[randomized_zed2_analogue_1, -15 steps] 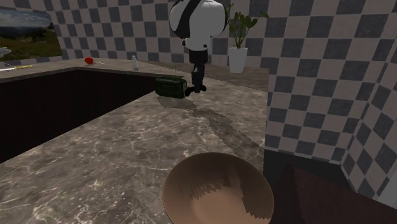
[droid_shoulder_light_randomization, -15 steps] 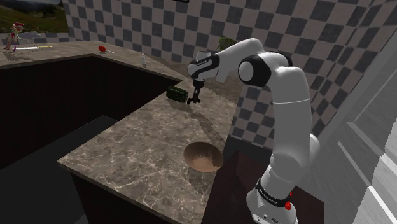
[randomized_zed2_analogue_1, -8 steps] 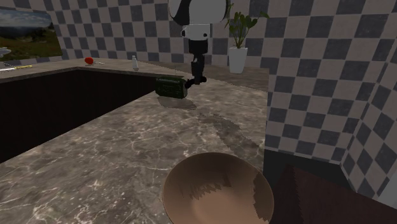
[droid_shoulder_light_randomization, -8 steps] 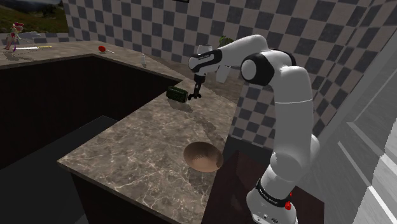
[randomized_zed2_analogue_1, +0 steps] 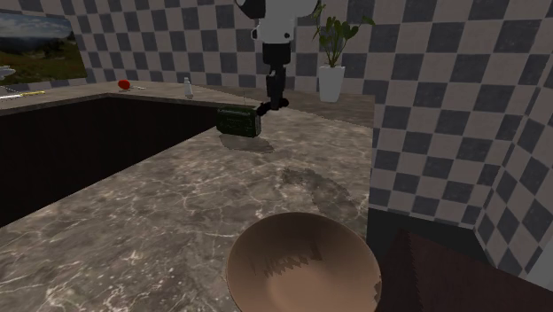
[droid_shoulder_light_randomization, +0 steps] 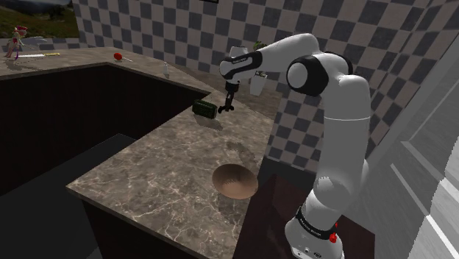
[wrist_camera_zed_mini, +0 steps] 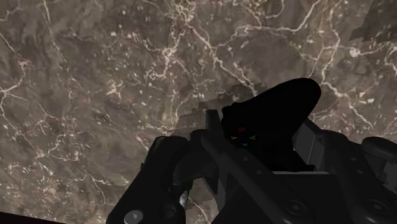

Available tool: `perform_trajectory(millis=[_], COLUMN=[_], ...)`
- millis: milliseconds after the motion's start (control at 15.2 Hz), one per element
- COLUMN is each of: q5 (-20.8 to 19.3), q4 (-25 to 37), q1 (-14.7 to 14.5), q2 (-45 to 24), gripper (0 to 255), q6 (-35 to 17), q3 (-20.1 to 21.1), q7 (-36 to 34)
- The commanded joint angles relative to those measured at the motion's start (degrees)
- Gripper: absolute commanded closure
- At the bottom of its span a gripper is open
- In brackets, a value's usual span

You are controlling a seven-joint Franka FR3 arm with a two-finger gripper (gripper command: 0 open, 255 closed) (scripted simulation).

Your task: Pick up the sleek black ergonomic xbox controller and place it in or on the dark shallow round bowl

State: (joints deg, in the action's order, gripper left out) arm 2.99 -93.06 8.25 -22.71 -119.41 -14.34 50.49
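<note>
- Stretching out under checkered walls as a veined brown marble counter (droid_shoulder_light_randomization: 158,165).
- Clasping the black controller (wrist_camera_zed_mini: 273,118) between the narrowed fingers of the gripper (droid_shoulder_light_randomization: 224,108).
- Hanging with it above the counter's far part, just right of a dark green box (randomized_zed2_analogue_1: 238,120).
- Sitting at the counter's near right edge, well apart from the controller, as a brown round bowl (randomized_zed2_analogue_1: 303,266).

We log the table (droid_shoulder_light_randomization: 169,158) as brown marble with pale veins. The bowl (droid_shoulder_light_randomization: 235,181) reads tan-brown. The controller (wrist_camera_zed_mini: 273,121) is black, with tiny coloured dots. The box (randomized_zed2_analogue_1: 237,120) is dark green. The wall (droid_shoulder_light_randomization: 147,22) is checkered light and dark grey. The arm (droid_shoulder_light_randomization: 344,125) is white.
</note>
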Motion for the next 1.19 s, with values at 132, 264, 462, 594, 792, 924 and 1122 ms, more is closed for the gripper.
perform_trajectory(millis=[132,264,462,594,792,924,1122], q5=[-2.5,-3.9,-6.0,-7.3,-9.0,-9.9,-10.7], q4=[-12.6,-18.1,-25.6,-30.3,-36.8,-40.8,-46.4], q1=[-2.9,-4.1,-5.8,-6.7,-7.7,-8.3,-9.1], q2=[8.9,13.1,19.1,23.1,28.9,32.7,38.4], gripper=[255,255,255,255,255,255,255], q6=[-3.8,-5.2,-6.7,-7.4,-8.0,-8.1,-7.8], q3=[-0.1,0.1,0.8,1.4,2.7,3.9,5.8], q7=[-3.2,-5.1,-8.3,-10.6,-14.1,-16.4,-19.8])
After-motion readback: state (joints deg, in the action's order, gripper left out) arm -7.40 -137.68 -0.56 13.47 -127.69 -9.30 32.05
